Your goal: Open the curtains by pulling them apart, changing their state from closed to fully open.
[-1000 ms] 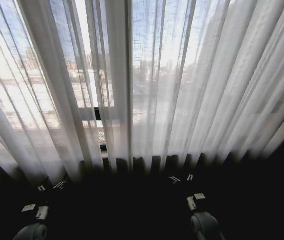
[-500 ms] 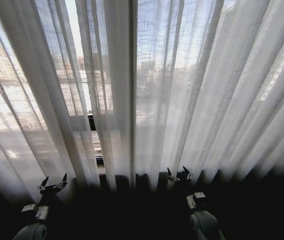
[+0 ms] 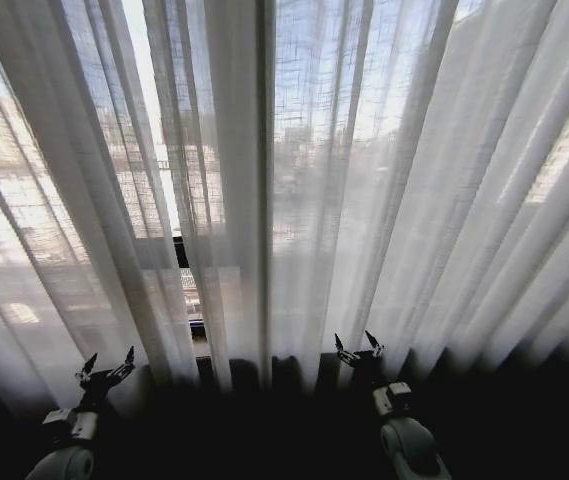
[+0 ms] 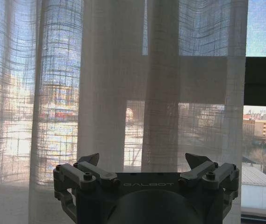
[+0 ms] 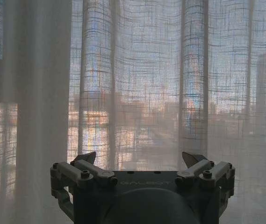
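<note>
Bright daylight pours through a tall window (image 3: 179, 150); a dark window frame bar (image 4: 259, 74) crosses it; city buildings (image 4: 259, 128) and blue sky (image 4: 259, 23) lie outside; the floor (image 3: 264, 430) below sits in deep shadow.

Each claw, left claw (image 3: 106, 365) and right claw (image 3: 359, 346), has two dark pointed fingers on linked bars fastened with round screws. The dark grey housing reads "GALBOT". Each wrist carries pale blocks above a rounded grey arm shell.
</note>
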Available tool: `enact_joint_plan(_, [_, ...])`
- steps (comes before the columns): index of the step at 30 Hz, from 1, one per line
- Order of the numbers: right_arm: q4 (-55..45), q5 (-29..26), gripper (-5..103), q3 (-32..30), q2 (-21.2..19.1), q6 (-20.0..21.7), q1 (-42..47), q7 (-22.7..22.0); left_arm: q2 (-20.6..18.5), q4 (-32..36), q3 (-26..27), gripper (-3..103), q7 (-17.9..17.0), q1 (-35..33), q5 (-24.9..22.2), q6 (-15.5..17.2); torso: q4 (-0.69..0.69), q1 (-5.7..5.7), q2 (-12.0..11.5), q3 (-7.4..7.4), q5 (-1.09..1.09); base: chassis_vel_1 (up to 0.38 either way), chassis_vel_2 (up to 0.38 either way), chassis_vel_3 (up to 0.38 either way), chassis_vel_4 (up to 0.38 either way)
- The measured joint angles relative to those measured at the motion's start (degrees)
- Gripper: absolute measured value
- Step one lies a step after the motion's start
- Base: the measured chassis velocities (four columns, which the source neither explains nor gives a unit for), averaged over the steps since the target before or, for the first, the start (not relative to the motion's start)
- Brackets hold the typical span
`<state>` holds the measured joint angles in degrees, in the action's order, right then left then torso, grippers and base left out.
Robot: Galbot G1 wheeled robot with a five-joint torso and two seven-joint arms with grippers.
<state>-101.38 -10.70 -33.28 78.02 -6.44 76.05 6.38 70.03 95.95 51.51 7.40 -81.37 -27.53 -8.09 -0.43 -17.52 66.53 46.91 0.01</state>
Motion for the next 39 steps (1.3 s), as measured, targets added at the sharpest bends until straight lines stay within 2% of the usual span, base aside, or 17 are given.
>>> enact_joint_plan(6, [0.4,0.1,100,0.4,0.2,-0.4,-0.6,-1.5,0.0,0.0,0.0,100,0.0,0.0,0.0,0.0,-0.01,-0.08,0.0,0.02,-0.01,-0.116,0.126,0.111,-0.101])
enact_joint_plan(9, [1.5,1.0,100,0.9,0.4,-1.9,-1.5,-2.7,0.0,0.0,0.0,100,0.0,0.0,0.0,0.0,0.00,-0.10,0.0,0.03,0.00,-0.147,0.141,0.152,-0.157])
enact_joint_plan(16, [1.7,2.2,100,2.7,-0.1,-0.2,-2.7,-5.0,0.0,0.0,0.0,100,0.0,0.0,0.0,0.0,-0.02,-0.12,-0.1,0.04,-0.01,-0.050,0.050,0.057,-0.055])
enact_joint_plan(19, [4.3,4.1,100,4.9,-0.3,-0.4,-6.5,-8.1,0.0,0.0,0.0,100,0.0,0.0,0.0,0.0,0.01,-0.03,0.0,0.01,-0.01,0.000,0.000,0.000,0.000])
enact_joint_plan(26, [7.2,4.3,100,8.7,-0.8,0.3,-10.7,-10.2,0.0,0.0,0.0,100,0.0,0.0,0.0,0.0,-0.02,-0.04,0.0,0.02,0.00,0.000,0.000,0.000,0.000])
enact_joint_plan(30, [9.6,3.9,100,11.1,-0.8,0.3,-13.8,-10.6,0.0,0.0,0.0,100,0.0,0.0,0.0,0.0,0.01,-0.07,0.0,0.02,-0.01,0.000,0.000,0.000,0.000])
enact_joint_plan(35, [9.5,2.3,100,12.2,-2.6,-0.2,-13.7,-12.0,0.0,0.0,0.0,100,0.0,0.0,0.0,0.0,0.02,-0.07,0.0,0.02,-0.01,0.000,0.000,0.000,0.000])
enact_joint_plan(39, [5.5,0.5,100,11.0,-6.0,-1.3,-8.2,-12.3,0.0,0.0,0.0,100,0.0,0.0,0.0,0.0,-0.03,-0.07,0.0,0.02,0.00,0.000,0.000,0.000,0.000])
